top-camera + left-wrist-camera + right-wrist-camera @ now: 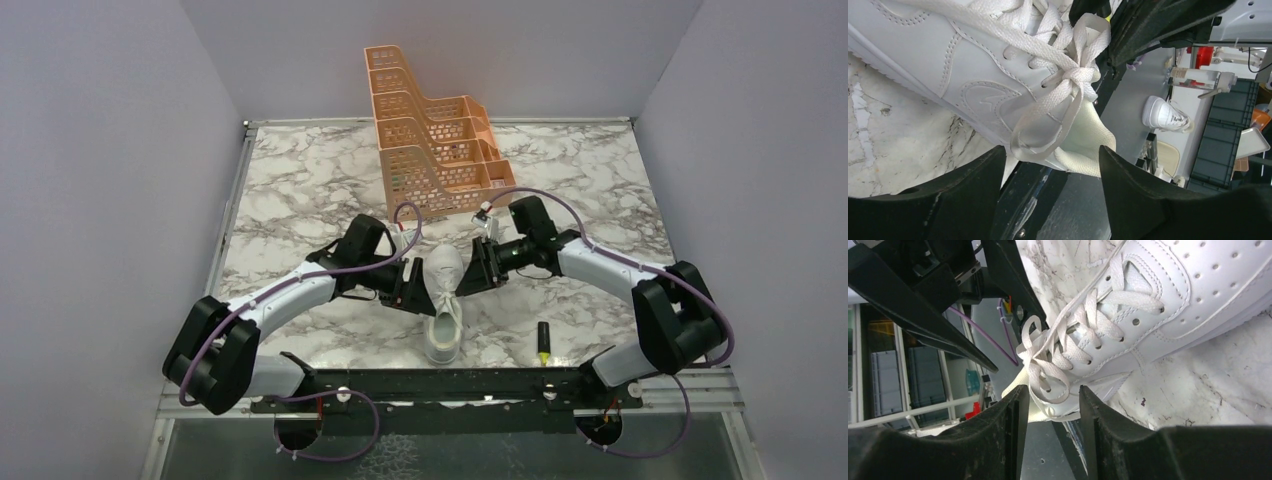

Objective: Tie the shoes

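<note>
A single white sneaker (444,310) lies on the marble table between my two grippers, near the front edge. Its white laces are tied in a knot (1079,75) with a loop on each side. My left gripper (410,287) is at the shoe's left side, open. In the left wrist view the gripper (1050,156) has one lace loop (1034,144) hanging just above the gap. My right gripper (481,270) is at the shoe's right side, open. In the right wrist view the gripper (1050,392) has the other loop (1052,382) sitting between its fingertips, with a gap on both sides.
An orange tiered rack (432,140) stands at the back of the table behind the shoe. A black and yellow marker (544,343) lies to the right of the shoe near the front edge. The black base rail (440,385) runs just in front.
</note>
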Action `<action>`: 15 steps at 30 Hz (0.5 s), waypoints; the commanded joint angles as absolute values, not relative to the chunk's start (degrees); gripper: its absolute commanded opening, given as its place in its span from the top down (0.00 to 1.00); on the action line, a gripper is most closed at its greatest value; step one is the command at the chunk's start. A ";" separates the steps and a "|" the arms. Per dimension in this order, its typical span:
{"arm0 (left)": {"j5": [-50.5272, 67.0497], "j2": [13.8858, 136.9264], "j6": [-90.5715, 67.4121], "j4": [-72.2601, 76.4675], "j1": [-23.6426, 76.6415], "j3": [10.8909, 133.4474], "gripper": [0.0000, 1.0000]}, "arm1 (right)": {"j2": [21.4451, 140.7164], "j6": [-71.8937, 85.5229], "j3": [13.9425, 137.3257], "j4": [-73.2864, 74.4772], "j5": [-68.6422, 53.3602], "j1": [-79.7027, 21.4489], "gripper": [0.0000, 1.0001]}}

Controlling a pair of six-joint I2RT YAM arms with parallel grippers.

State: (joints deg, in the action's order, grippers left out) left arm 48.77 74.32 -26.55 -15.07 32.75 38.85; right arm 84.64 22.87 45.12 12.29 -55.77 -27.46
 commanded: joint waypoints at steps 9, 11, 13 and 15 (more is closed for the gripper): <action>52.31 76.78 -25.33 -14.60 33.57 38.78 0.61 | 87.31 22.78 48.43 10.53 -59.44 -27.45 0.70; 52.39 76.91 -25.27 -14.88 33.55 38.68 0.65 | 87.51 23.14 48.58 10.47 -59.75 -27.47 0.74; 51.69 76.72 -24.88 -15.74 33.57 38.97 0.68 | 87.46 23.33 48.69 10.48 -60.15 -27.46 0.77; 51.08 76.56 -24.61 -16.56 33.53 39.10 0.67 | 87.43 23.28 48.80 10.70 -60.05 -27.49 0.77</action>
State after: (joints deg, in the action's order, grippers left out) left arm 50.35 76.86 -26.20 -15.33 33.39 38.85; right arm 87.07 23.14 46.96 11.62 -57.95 -27.46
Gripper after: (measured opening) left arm 0.322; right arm 0.232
